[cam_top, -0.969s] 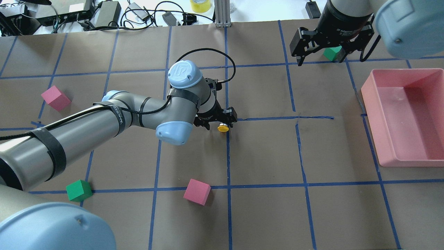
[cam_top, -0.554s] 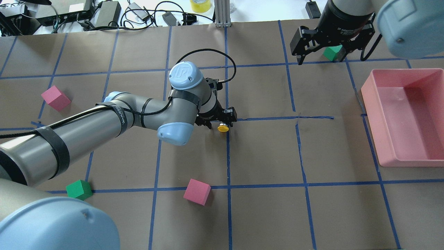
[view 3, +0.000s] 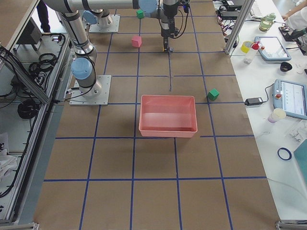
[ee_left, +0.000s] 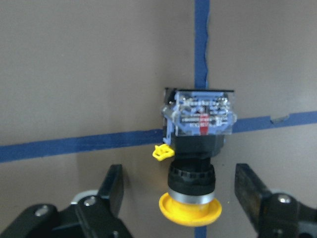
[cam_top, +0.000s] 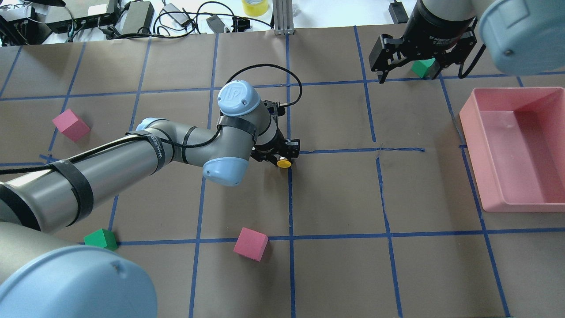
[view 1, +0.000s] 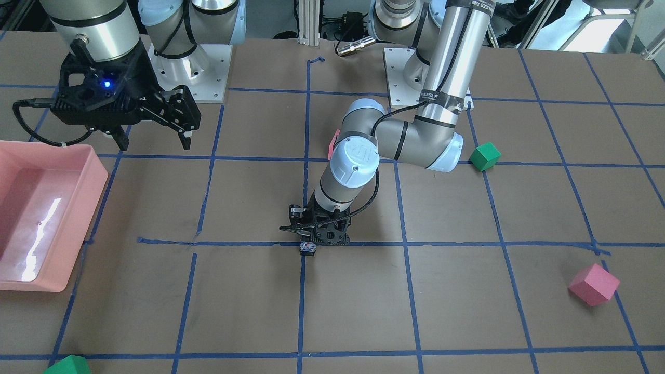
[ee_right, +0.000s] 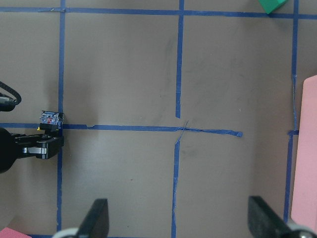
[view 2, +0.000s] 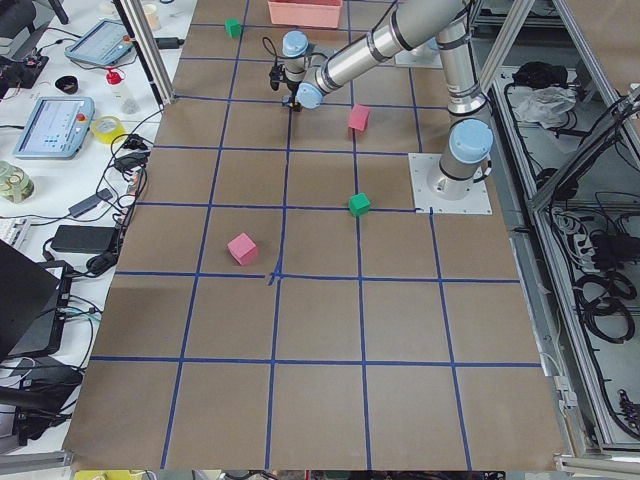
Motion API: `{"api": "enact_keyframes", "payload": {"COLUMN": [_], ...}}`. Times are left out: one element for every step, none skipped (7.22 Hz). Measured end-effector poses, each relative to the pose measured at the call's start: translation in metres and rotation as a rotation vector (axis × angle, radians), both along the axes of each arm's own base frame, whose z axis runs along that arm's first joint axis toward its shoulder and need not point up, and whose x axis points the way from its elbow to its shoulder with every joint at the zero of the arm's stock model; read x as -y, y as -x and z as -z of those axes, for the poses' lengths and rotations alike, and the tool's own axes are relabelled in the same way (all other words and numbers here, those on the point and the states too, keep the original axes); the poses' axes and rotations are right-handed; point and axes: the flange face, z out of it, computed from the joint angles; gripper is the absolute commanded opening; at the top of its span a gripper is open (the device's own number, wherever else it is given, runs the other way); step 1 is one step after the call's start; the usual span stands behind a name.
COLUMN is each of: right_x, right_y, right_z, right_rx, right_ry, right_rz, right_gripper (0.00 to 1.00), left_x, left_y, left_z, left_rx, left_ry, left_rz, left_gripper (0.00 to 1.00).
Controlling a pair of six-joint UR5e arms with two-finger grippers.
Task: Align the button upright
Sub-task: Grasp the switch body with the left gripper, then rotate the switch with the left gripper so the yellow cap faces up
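1. Black left gripper point(ee_left: 179, 176): jaws spread, grasping nothing, touching nothing.
2. Black right gripper point(cam_top: 408, 74): jaws wide, empty, well away.
3. Two pink foam cubes point(cam_top: 250, 244): well apart from both.
4. Small black push-button switch point(ee_left: 198, 144), round yellow cap: on its side on blue tape point(ee_left: 74, 145), between left gripper's fingers, cap nearest its wrist.

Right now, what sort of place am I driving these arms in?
Probably a robotics lab test cell: a table covered in brown paper with a blue tape grid, arm bases bolted to it, and teach pendants on the side bench.
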Motion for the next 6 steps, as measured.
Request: {"api": "enact_keyframes", "payload": {"right_x": [0.0, 0.0, 0.0, 0.001, 0.001, 0.001], "right_y": [0.0, 0.0, 0.0, 0.0, 0.0, 0.0], "right_z": [0.0, 0.0, 0.0, 0.0, 0.0, 0.0], "right_rx": [0.0, 0.0, 0.0, 0.0, -0.001, -0.001], "right_ry": [0.0, 0.001, 0.003, 0.004, 0.004, 0.003], "right_rz": [0.0, 0.0, 0.0, 0.0, 0.0, 0.0], "right_gripper": [1.0, 1.0, 1.0, 1.0, 1.0, 1.0], "left_x": [0.0, 0.001, 0.003, 0.005, 0.005, 0.005], "left_y": [0.002, 0.003, 0.004, 0.005, 0.009, 0.013], "left_z": [-0.002, -0.006, -0.012, -0.018, -0.023, -0.026], "left_rx": [-0.018, -0.027, -0.032, -0.04, -0.058, -0.087], "left_ry": [-0.008, -0.017, -0.035, -0.075, -0.146, -0.235], "left_rz": [-0.01, -0.06, -0.137, -0.213, -0.297, -0.398], "left_gripper": [0.0, 0.0, 0.0, 0.0, 0.0, 0.0]}}
